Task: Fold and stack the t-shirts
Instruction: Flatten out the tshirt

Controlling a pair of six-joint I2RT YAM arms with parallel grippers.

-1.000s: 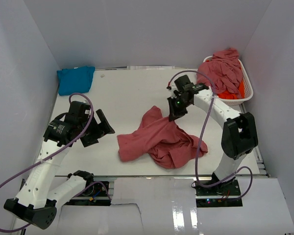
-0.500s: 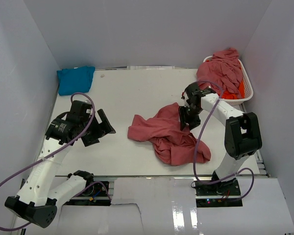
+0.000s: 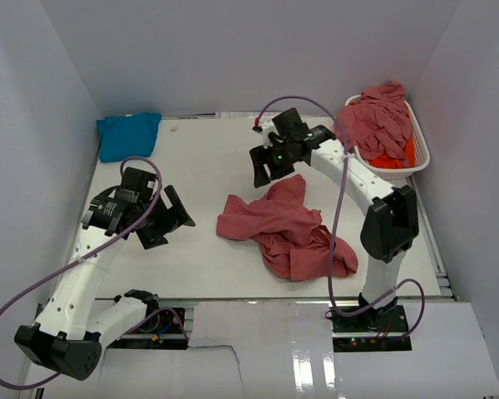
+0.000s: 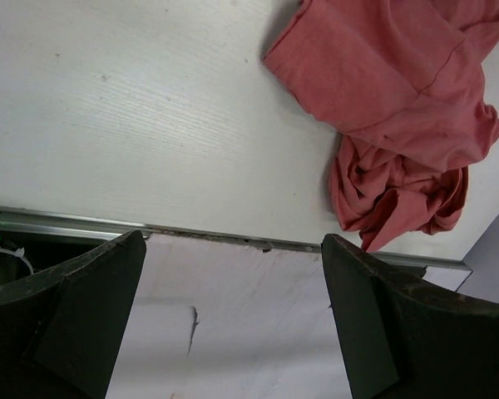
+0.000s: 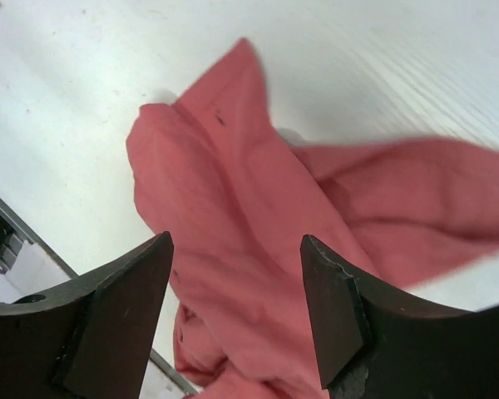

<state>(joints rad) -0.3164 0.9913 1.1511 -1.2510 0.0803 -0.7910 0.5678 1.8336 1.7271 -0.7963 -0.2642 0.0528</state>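
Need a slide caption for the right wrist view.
Right gripper open above the crumpled rose-red t-shirt on the white table.

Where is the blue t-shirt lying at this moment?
In the top view, the blue t-shirt lies at the far left corner of the table, against the left wall, beyond the left gripper.

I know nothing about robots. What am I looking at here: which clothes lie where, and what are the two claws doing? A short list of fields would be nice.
table middle: one crumpled rose-red t-shirt, not folded
far left corner: turquoise t-shirt, lying by itself
far right corner: white basket, rose-red shirts heaped over an orange one
left gripper: open, empty, over bare table left of the crumpled shirt
right gripper: open, empty, above the crumpled shirt's far edge
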